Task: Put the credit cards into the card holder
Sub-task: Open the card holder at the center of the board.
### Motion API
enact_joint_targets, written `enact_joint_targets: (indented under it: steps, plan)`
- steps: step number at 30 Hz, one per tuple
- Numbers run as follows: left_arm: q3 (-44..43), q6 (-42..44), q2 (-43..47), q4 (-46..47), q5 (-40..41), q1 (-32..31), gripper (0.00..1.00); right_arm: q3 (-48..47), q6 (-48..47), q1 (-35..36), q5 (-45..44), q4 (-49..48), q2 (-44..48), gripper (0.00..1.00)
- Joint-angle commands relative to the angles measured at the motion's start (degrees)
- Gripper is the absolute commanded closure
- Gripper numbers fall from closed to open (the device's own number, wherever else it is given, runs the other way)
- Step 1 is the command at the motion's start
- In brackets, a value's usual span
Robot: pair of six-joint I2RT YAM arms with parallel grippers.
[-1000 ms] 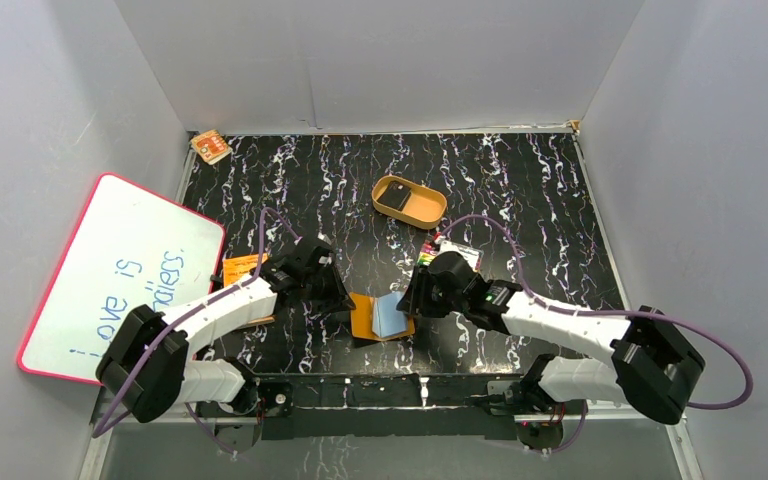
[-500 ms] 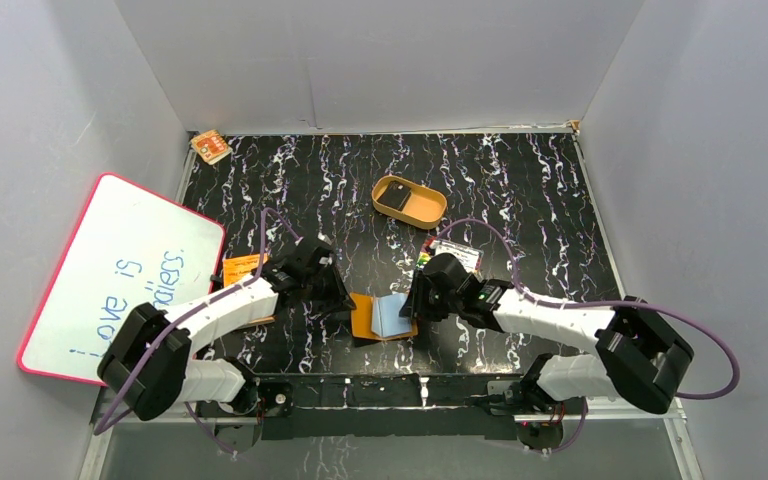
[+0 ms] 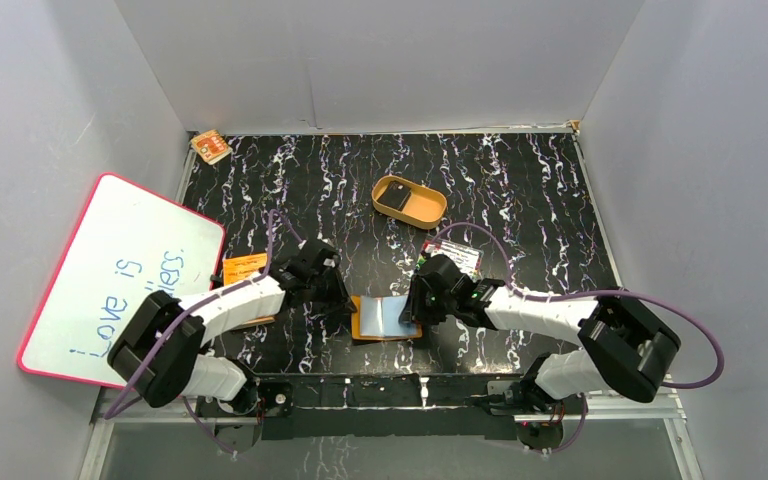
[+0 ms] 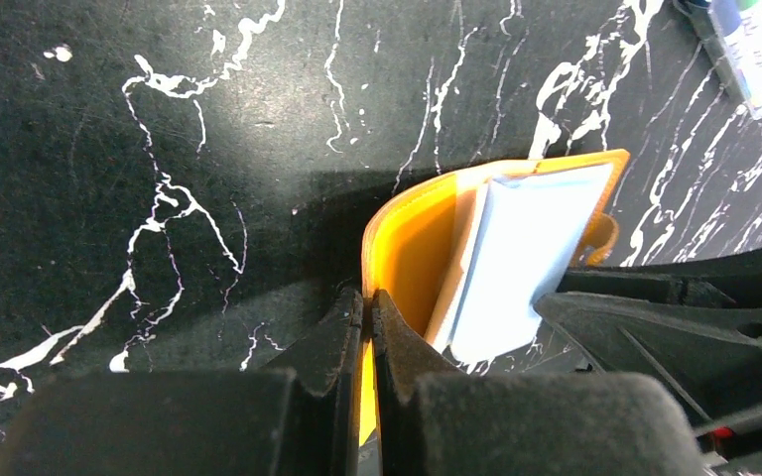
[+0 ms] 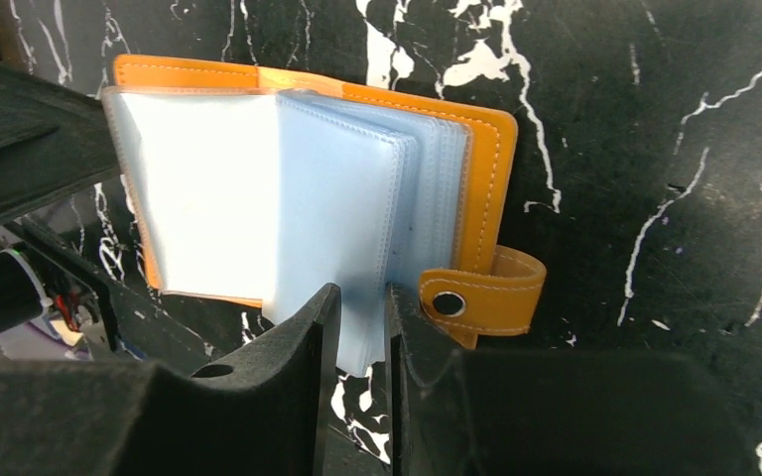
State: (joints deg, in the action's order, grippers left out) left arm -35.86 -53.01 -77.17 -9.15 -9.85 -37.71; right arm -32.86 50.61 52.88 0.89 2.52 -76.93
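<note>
My left gripper (image 4: pixel 367 297) was clamped on the orange cover of the card holder (image 3: pixel 385 318), which lay open at the table's (image 3: pixel 520 180) near edge between my arms. Farther back, a black credit card (image 3: pixel 396 199) sat in the tan tray (image 3: pixel 430 212). My right gripper (image 5: pixel 362 302) pinched the holder's light-blue sleeves.

Right end effector (image 5: pixel 363 302) tighter on card holder (image 5: pixel 484 188).

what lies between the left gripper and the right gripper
The open card holder, seen in the top view. The wrist views show the left gripper pinching its orange cover and the right gripper pinching its clear sleeves.
</note>
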Motion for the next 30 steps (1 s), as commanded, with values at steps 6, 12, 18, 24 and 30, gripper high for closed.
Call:
enact_joint_targets:
  steps: [6, 12, 18, 24, 30]
  plan:
    - [-0.8, 1.9, -2.3, -2.2, 3.0, 0.0, 0.95, -1.4, -0.8, -0.2, 2.0, -4.7, -0.4, 0.82]
    - [-2.9, 3.6, 1.2, -5.9, 7.5, -0.1, 0.49, -1.7, -1.0, -0.1, 2.2, -5.0, -0.5, 0.94]
    - [-4.5, 4.4, 5.3, -9.0, 9.1, -0.1, 0.35, -2.2, -0.9, -0.2, 2.7, -5.4, -1.1, 1.0]
    - [-5.9, 4.0, 10.7, -10.3, 11.9, -0.1, 0.23, -2.9, -0.9, -0.1, 3.0, -5.2, -1.4, 1.0]
    - [-7.4, 3.0, 12.9, -5.0, 4.9, -0.1, 0.22, -3.7, -1.2, -0.2, 2.9, -4.5, -1.6, 1.0]
